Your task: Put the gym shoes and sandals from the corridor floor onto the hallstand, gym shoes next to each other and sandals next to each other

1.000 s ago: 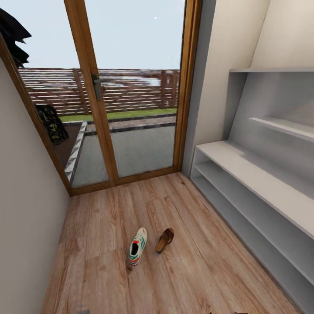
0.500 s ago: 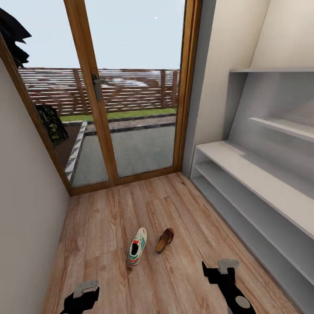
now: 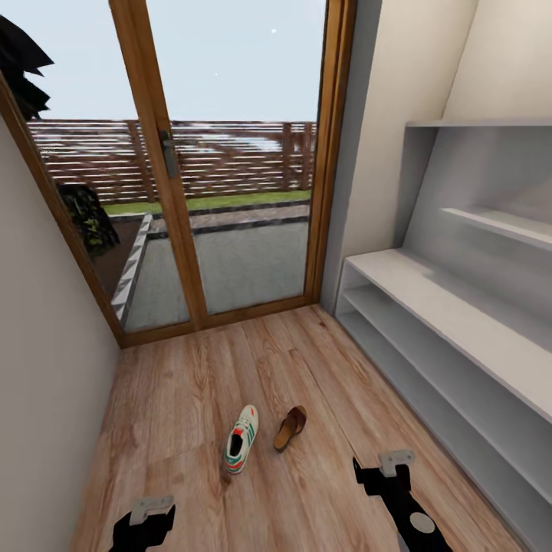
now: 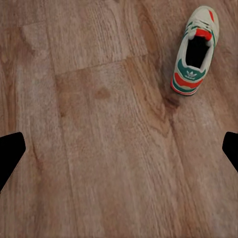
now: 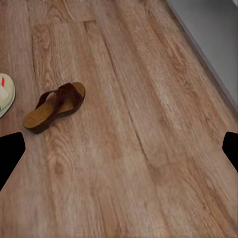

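While one gym shoe [image 3: 241,449] and one sandal [image 3: 290,428] lie side by side on the corridor floor [image 3: 184,399] left of the bare hallstand [image 3: 429,299], left gripper [image 3: 146,517] and right gripper [image 3: 387,471] hover short of them, jaws spread, empty; approach step, next likely a descent onto either item

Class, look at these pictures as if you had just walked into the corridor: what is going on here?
A two-armed robot faces a glass door in a corridor. One gym shoe and one sandal lie side by side, apart, on the wood floor. The left gripper and right gripper hover open above the floor, holding nothing. The white shoe rack along the right wall has no shoes on it in the part seen.
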### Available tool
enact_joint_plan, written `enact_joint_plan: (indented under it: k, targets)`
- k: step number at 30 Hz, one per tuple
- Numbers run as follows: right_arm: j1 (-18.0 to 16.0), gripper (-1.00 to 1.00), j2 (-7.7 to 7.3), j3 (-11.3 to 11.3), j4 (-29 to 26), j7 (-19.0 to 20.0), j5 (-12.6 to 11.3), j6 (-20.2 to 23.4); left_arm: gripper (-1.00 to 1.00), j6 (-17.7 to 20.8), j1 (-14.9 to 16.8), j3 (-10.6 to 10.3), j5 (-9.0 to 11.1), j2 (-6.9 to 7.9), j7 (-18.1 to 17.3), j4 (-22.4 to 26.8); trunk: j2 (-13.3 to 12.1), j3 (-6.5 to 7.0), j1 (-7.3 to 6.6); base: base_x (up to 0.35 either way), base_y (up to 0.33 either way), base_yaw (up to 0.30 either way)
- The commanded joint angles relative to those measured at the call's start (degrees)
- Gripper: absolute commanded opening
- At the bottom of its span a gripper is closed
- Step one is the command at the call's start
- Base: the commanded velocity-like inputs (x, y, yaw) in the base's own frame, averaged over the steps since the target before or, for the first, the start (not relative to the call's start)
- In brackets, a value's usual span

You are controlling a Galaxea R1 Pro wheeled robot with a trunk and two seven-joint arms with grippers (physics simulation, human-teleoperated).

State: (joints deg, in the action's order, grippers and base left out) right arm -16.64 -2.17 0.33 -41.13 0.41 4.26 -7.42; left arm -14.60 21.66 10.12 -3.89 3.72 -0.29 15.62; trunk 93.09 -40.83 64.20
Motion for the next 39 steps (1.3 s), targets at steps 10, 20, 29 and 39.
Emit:
enact_joint_plan:
  k: [10, 20, 29, 39]
  targets:
    - [0.0, 1.00, -0.02, 0.0, 0.1, 0.0, 0.7, -0.2, 1.00, -0.4, 0.1, 0.3, -0.7, -0.10, 0.0, -0.1, 0.0, -0.06, 0.02, 0.310, 0.000, 0.002]
    - [0.0, 1.00, -0.02, -0.2, 0.2, 0.0, 0.7, -0.2, 1.00, -0.5, 0.1, 0.3, -0.8, -0.11, 0.0, -0.1, 0.0, -0.50, 0.02, 0.329, -0.018, 0.158]
    - [-0.1, 1.00, -0.02, -0.2, 0.1, -0.1, 0.7, -0.2, 1.00, -0.7, 0.1, 0.4, -0.8, -0.11, 0.0, -0.1, 0.0, -0.72, 0.02, 0.246, -0.085, 0.089]
    - [0.0, 1.00, -0.02, -0.2, 0.0, -0.1, 0.7, -0.2, 1.00, -0.7, 0.1, 0.4, -0.8, -0.11, 0.1, -0.1, 0.0, -0.74, 0.02, 0.020, -0.006, 0.004]
